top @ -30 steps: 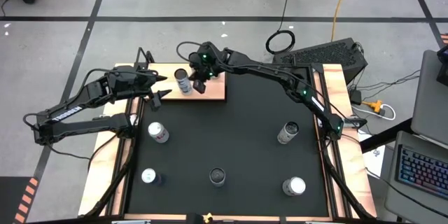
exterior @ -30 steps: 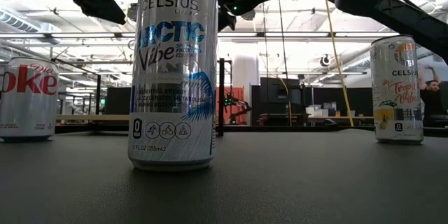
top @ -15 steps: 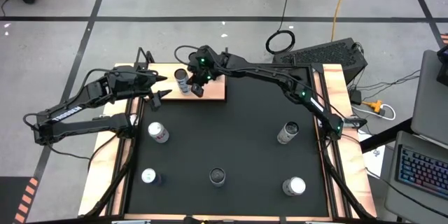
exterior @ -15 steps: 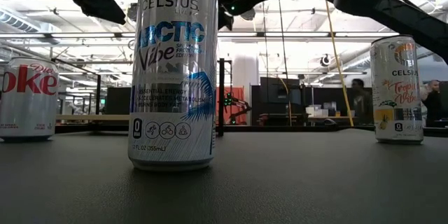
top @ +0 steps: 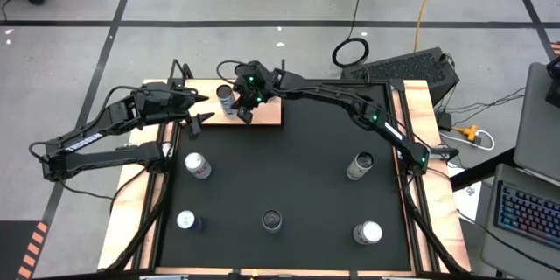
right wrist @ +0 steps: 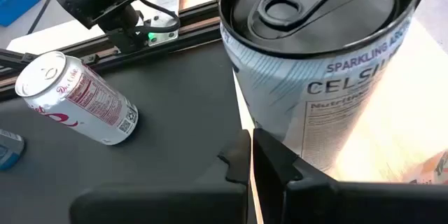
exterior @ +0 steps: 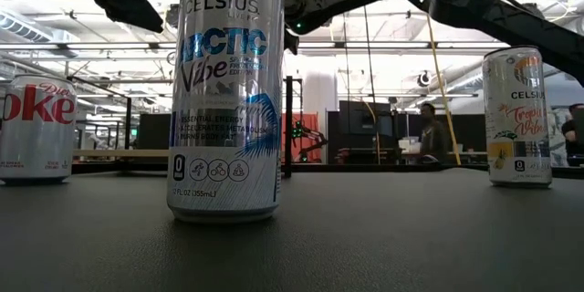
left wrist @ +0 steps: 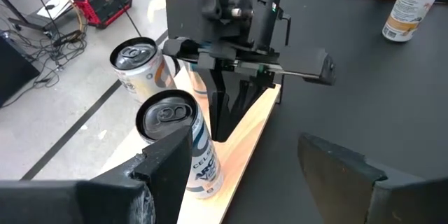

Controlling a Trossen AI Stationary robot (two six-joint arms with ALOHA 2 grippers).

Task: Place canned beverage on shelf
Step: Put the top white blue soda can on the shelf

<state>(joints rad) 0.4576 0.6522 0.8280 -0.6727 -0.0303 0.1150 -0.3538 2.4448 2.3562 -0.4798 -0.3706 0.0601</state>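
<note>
Right now my right claw hangs over the shelf, near its front edge. Its fingers are pressed flat together with nothing between them. The can stands upright on the shelf just beside that claw, on the side toward my left arm. I cannot tell whether my fingers touch its wall. From my right wrist the can fills most of the view, its pull-tab top facing up and its foot on the light wood close to the shelf's edge. A second can stands on the shelf too, just behind the first as my left wrist sees it. The two are close together, but I cannot tell if they touch.

My left claw waits over the shelf's left end, tips pointed along the board toward the can. Its fingers stand partly apart and hold nothing; the can is ahead of them, not between them.

Off the shelf, on the black mat, a Coke can stands nearest the shelf's front left corner. Four other cans are spread farther from the shelf, well apart from one another. Beyond the shelf, deep in the room, a person shows.
</note>
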